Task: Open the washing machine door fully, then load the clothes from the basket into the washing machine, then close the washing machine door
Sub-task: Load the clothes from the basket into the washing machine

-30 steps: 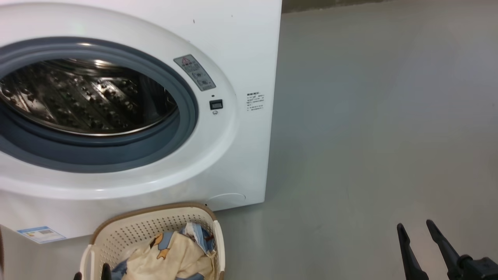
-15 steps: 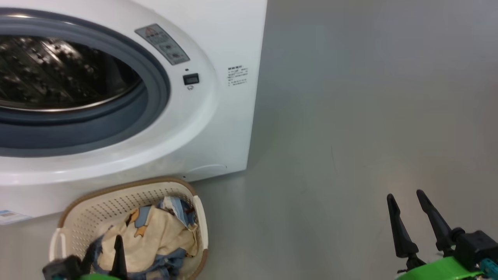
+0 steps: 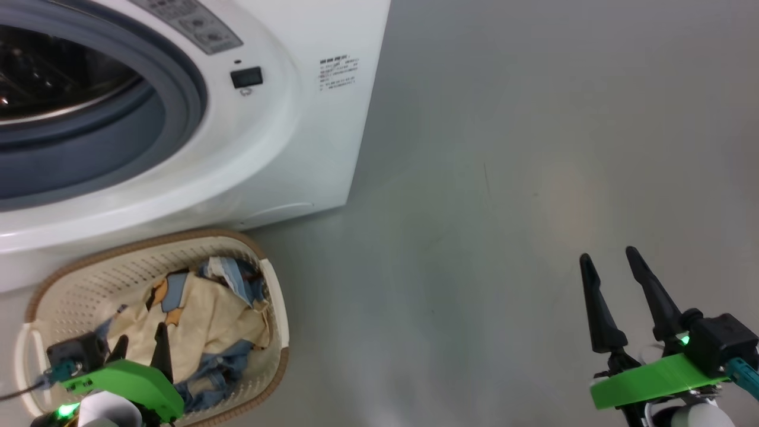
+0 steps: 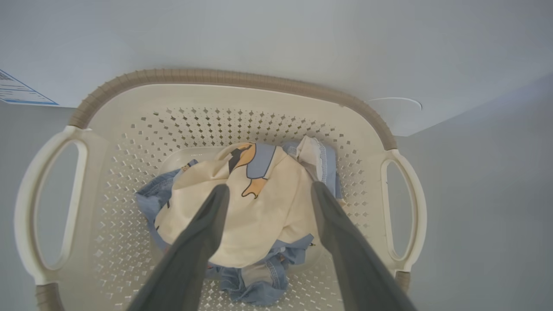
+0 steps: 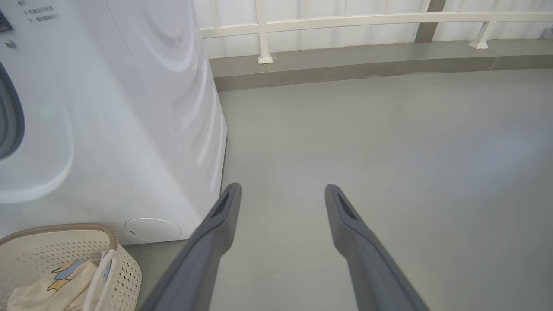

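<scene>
Brown woven rim of the basket (image 4: 233,77) rings my left gripper (image 4: 268,188), spread wide and empty over the clothes (image 4: 259,224). My right gripper (image 3: 609,255), equally wide and empty, hangs over grey floor (image 3: 474,178).

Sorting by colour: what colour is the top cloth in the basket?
The top cloth is cream-yellow with a cartoon print, clearest in the left wrist view.

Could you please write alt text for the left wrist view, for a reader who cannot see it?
The left gripper has its two dark fingers spread wide over the clothes, a cream cartoon-print cloth on blue cloth, in a cream basket with a brown rim. The basket stands on grey floor before a white washing machine.
</scene>
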Robot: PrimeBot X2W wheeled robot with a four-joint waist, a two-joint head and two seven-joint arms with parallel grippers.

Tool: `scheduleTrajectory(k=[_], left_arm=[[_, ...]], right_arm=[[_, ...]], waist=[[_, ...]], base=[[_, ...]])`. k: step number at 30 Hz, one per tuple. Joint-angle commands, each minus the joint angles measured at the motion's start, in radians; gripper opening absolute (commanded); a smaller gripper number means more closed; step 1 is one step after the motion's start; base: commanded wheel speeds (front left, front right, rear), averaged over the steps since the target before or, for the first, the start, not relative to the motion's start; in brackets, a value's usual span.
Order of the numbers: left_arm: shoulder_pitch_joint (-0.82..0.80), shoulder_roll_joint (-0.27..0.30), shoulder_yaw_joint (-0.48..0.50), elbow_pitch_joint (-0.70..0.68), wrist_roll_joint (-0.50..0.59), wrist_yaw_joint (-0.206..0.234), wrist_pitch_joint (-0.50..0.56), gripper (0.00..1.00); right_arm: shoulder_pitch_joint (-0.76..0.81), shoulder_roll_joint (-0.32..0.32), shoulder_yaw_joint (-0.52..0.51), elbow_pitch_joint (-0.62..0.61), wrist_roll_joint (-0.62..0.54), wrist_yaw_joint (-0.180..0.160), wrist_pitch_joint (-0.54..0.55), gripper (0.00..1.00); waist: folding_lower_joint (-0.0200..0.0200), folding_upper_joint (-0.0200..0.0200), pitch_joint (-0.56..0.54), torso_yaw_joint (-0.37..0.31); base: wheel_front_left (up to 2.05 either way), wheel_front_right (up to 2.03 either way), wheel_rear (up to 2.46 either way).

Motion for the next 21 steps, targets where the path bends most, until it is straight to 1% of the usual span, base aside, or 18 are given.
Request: scheduleTrajectory(k=[1, 6, 12, 17, 21], left_arm=[[-0.022, 0.041, 0.021, 0.024, -0.008, -0.001, 0.003, 1.00], [-0.110, 0.060, -0.009, 0.108, -0.030, -0.001, 0.039, 1.00], [-0.177, 0.079, -0.024, 0.170, -0.099, -0.001, 0.079, 1.00], [-0.208, 0.104, -0.040, 0.212, -0.123, -0.001, 0.079, 1.00], [-0.230, 0.112, -0.057, 0.237, -0.134, -0.001, 0.073, 1.00]], right_arm=[[-0.019, -0.002, 0.032, -0.018, 0.007, 0.001, -0.012, 1.00], [-0.057, 0.005, 0.052, -0.021, 0.013, 0.001, -0.012, 1.00], [-0.097, 0.007, 0.057, -0.025, 0.018, 0.001, -0.012, 1.00], [-0.116, 0.009, 0.054, -0.029, 0.023, 0.001, -0.012, 1.00], [-0.124, 0.010, 0.053, -0.033, 0.026, 0.001, -0.012, 1.00]], waist=[[0.0000, -0.0001, 0.064, -0.017], [0.0000, -0.0001, 0.134, -0.020], [0.0000, -0.0001, 0.209, -0.031], [0.0000, -0.0001, 0.250, -0.042], [0.0000, -0.0001, 0.273, -0.050]], base=[[0.00, 0.00, 0.00], [0.00, 0.00, 0.00], [0.00, 0.00, 0.00], [0.00, 0.00, 0.00], [0.00, 0.00, 0.00]])
